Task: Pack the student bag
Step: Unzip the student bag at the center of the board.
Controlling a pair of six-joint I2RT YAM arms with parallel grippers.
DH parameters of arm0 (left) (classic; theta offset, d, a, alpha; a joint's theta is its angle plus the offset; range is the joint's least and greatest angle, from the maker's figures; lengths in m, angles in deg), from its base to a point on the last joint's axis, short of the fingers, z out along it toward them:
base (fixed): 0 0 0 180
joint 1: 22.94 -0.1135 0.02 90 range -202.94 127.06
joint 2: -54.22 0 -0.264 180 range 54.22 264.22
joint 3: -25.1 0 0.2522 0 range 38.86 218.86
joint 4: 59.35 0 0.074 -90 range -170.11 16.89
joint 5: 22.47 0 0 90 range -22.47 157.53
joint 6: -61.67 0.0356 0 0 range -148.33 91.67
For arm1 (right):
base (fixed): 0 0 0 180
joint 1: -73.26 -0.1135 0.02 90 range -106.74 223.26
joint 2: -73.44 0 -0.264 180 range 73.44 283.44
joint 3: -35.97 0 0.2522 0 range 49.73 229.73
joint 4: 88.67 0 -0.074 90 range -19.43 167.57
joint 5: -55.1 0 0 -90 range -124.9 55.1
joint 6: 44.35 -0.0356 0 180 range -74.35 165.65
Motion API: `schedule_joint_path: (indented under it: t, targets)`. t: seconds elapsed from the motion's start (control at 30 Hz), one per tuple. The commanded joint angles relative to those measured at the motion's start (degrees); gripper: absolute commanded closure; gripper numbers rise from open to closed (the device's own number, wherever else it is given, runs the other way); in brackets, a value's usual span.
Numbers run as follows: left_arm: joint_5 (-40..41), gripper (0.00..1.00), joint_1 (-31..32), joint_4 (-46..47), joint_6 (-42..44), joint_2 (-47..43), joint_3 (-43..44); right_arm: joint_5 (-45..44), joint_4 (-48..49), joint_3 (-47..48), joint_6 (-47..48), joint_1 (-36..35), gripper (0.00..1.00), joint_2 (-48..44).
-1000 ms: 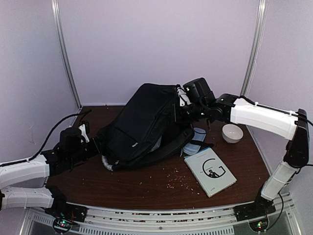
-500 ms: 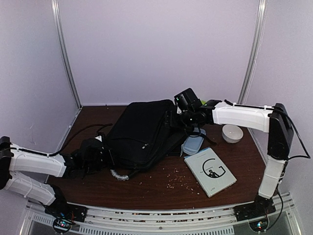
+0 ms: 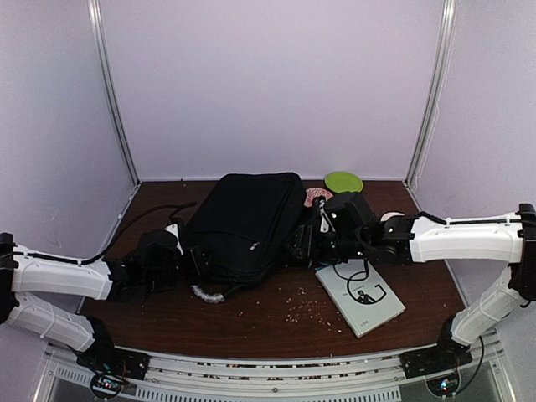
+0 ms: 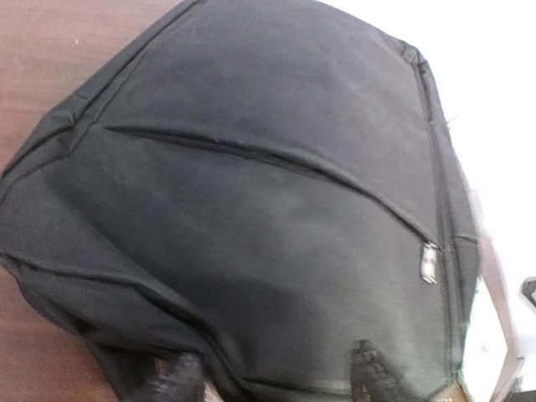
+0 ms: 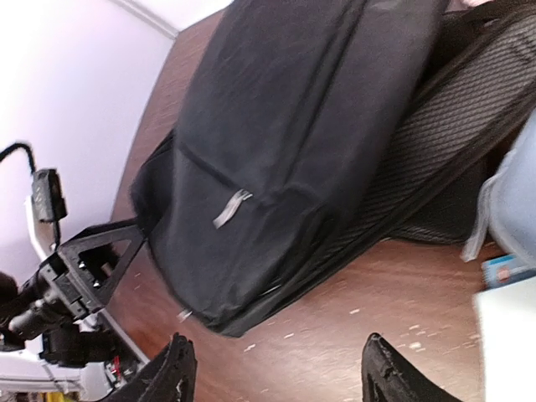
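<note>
Two arms reach low over the brown table (image 3: 159, 314). At the left, the left gripper (image 4: 276, 378) has its jaws apart, and its fingertips (image 4: 177, 381) sit either side of the near edge of the student bag (image 3: 243, 219); contact with the fabric cannot be told. The bag lies flat, middle-left on the table, with the silvery handle (image 3: 206, 293) at its near-left end and the zip pull (image 4: 429, 261) on its front panel; crumbs (image 3: 306, 308) are scattered on the wood in front. The right gripper (image 5: 280, 373) is just right of the bag, by the mesh straps (image 5: 435, 159), its jaws wide with nothing between them; a white book (image 3: 362, 291) lies partly under that arm; a green plate (image 3: 343, 181) sits at the back right.
</note>
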Motion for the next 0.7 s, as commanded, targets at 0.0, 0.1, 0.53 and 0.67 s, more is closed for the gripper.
schedule_joint_path:
  t: [0.0,0.1,0.53,0.67]
  targets:
    - [0.57,0.25,0.86,-1.34,1.68,-5.86,0.65,0.55,5.79,1.36,-2.43,-2.48,0.35,1.66]
    - [2.34,0.18,2.05,-8.23,2.47,-10.41,0.65,0.18,4.44,2.55,-0.81,-2.94,0.37,2.92]
    - [6.25,0.24,5.56,-21.76,0.41,-20.72,-3.33,-5.94,-4.49,15.58,12.39,-6.98,0.44,12.21]
    - [6.13,0.25,5.56,-23.51,0.45,-22.92,-4.47,-10.21,-10.18,20.45,33.51,-9.67,0.42,13.58]
